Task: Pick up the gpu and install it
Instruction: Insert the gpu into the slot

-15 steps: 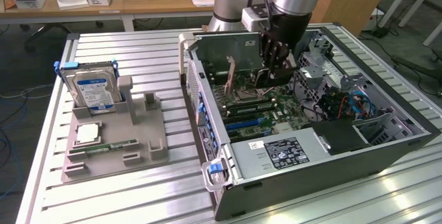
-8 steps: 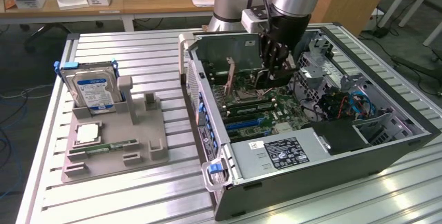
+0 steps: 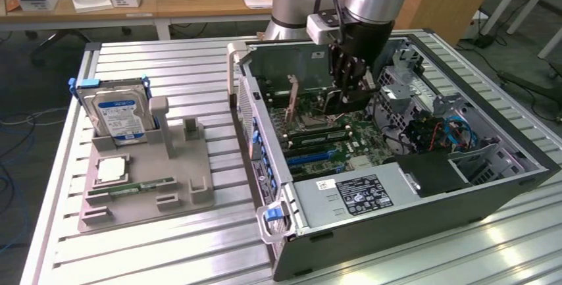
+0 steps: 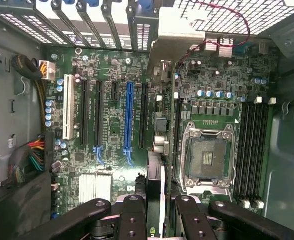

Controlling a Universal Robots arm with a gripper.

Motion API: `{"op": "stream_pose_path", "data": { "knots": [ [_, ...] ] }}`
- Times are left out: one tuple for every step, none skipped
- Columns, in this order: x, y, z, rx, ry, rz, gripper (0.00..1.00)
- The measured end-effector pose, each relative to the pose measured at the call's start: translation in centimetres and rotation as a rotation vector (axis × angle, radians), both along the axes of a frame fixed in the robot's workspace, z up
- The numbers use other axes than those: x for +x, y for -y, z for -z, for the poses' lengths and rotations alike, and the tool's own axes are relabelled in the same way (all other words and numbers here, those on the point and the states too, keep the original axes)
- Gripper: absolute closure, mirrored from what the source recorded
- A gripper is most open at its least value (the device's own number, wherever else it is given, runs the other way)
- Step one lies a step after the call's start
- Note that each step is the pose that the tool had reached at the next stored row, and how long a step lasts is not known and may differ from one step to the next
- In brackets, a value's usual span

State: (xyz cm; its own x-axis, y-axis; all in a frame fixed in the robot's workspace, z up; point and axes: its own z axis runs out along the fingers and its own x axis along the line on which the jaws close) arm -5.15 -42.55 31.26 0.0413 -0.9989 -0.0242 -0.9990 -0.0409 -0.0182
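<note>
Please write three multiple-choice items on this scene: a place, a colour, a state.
1. The silver hard drive with the blue label stands: A on a chair; B in the grey plastic holder; C on the floor.
2. The long slot between black slots on the green motherboard is: A blue; B red; C yellow.
3. The gripper is: A open, empty; B shut on a cable; C shut on the thin dark gpu card.
Answers: 1 B, it stands upright in the holder; 2 A, the wrist view shows it blue; 3 C, the card sits edge-on in its grip.
</note>
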Motion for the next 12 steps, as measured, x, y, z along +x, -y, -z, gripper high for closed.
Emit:
{"op": "stream_pose_path", "data": {
  "knots": [
    [0.0,0.0,0.05,0.0,0.0,0.0,0.73],
    [0.0,0.0,0.11,0.0,0.0,0.0,0.73],
    [0.0,0.0,0.17,0.0,0.0001,0.0,0.73],
    [0.0,0.0,0.23,0.0,0.0,0.0,0.73],
    [0.0,0.0,0.28,-0.0001,0.0,0.0,0.73],
    [0.01,0.0,0.34,0.0,0.0,0.0,0.73],
    [0.01,0.0,0.39,0.0,0.0001,0.0,0.73],
    [0.01,0.0,0.43,0.0,0.0001,0.0,0.73],
    [0.01,0.0,0.49,0.0,0.0001,0.0,0.73],
    [0.01,0.0,0.53,-0.0001,0.0,0.0,0.73],
    [0.01,0.0,0.57,0.0,0.0001,0.0,0.73],
    [0.01,0.0,0.63,0.0,0.0001,0.0,0.73]
  ]
}}
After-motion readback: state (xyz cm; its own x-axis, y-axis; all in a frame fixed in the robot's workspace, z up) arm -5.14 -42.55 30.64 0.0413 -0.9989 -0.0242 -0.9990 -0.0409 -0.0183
